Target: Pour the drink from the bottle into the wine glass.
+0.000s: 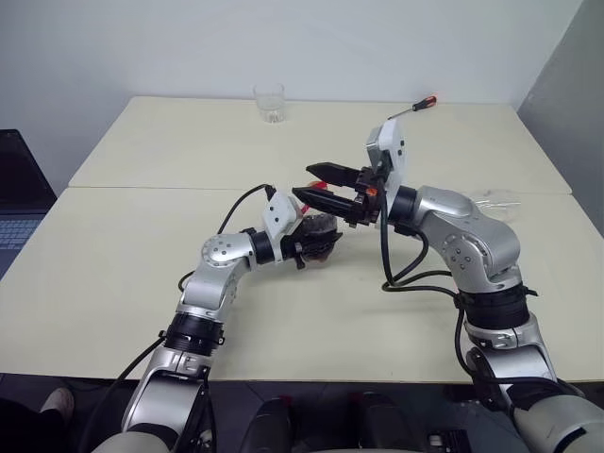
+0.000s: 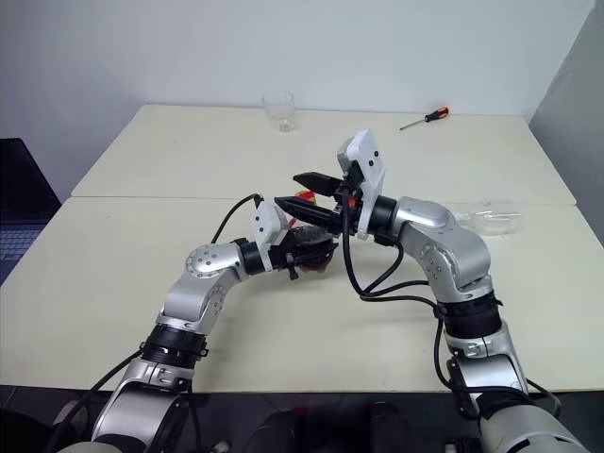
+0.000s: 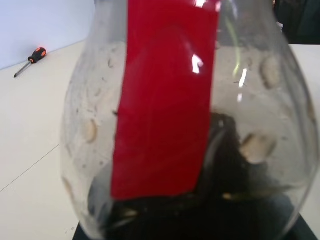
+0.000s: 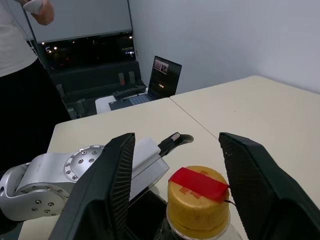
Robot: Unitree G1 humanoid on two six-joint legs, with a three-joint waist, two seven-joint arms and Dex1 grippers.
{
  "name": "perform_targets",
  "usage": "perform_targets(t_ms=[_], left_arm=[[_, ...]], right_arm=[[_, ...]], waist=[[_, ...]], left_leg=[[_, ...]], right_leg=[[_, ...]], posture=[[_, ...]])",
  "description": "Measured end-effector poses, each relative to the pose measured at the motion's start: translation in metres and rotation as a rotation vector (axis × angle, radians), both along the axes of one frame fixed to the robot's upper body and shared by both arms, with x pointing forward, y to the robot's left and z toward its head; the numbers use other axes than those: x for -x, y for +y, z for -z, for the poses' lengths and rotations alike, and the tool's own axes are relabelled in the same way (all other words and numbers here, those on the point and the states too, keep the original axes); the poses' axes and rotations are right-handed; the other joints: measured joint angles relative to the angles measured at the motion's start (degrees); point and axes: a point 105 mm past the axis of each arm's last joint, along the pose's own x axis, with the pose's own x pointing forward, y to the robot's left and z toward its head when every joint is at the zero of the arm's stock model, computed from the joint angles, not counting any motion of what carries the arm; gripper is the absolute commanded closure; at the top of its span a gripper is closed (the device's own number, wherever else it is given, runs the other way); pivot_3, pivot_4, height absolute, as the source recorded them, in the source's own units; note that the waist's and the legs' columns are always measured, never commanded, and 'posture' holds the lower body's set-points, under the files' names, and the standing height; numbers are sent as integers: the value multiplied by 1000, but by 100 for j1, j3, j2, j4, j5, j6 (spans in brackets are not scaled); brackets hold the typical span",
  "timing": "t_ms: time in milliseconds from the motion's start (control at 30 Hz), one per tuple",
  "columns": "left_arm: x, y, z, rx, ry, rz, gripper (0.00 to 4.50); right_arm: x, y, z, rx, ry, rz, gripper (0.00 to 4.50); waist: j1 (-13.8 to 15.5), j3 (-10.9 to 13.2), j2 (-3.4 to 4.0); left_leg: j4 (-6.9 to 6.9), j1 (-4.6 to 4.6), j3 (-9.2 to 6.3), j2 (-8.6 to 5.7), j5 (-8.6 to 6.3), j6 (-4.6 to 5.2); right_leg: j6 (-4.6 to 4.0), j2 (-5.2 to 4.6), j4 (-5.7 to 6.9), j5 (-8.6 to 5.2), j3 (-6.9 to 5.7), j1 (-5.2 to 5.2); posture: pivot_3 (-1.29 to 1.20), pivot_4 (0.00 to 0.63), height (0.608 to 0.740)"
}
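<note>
Bottle gripped low on my left, cap still on, right end effector spread over it.

My left end effector (image 1: 307,241) is clenched on the bottle (image 1: 321,229) just above mid-tabletop (image 1: 142,274). It looks like rigid, clear glass, probably slick but not easy to crush, so I'd hold the belly firmly. My right end effector (image 4: 175,185) stands released, fingers either side of the yellow cap (image 4: 197,200). The wine glass (image 2: 491,219) appears to lie near the right edge; open room all round.
</note>
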Motion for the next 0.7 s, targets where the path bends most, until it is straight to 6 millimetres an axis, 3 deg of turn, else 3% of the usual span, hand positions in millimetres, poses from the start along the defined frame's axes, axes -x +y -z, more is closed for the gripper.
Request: perform_targets(t_ms=[400, 500, 567, 700], left_arm=[[0, -1, -1, 2, -3, 2, 2685], [-1, -1, -3, 2, -7, 4, 2685], [-1, -2, -4, 3, -12, 6, 2685], [-1, -3, -5, 7, -13, 7, 2685]], right_arm=[[-4, -1, 2, 2, 7, 11, 1809], [-5, -1, 3, 2, 10, 10, 2396], [-6, -2, 3, 1, 8, 14, 3090], [-6, -3, 2, 1, 2, 10, 3247]], waist=[[0, 0, 0], [0, 0, 0], [0, 0, 0], [0, 0, 0]], left_leg=[[-1, 0, 0, 0, 0, 0], [0, 0, 0, 0, 0, 0], [0, 0, 1, 0, 0, 0], [-1, 0, 1, 0, 0, 0]], right_leg=[[0, 0, 0, 0, 0, 0], [0, 0, 0, 0, 0, 0], [0, 0, 0, 0, 0, 0], [0, 0, -1, 0, 1, -1]], posture=[[0, 150, 740], [0, 150, 740], [0, 150, 740], [0, 150, 740]])
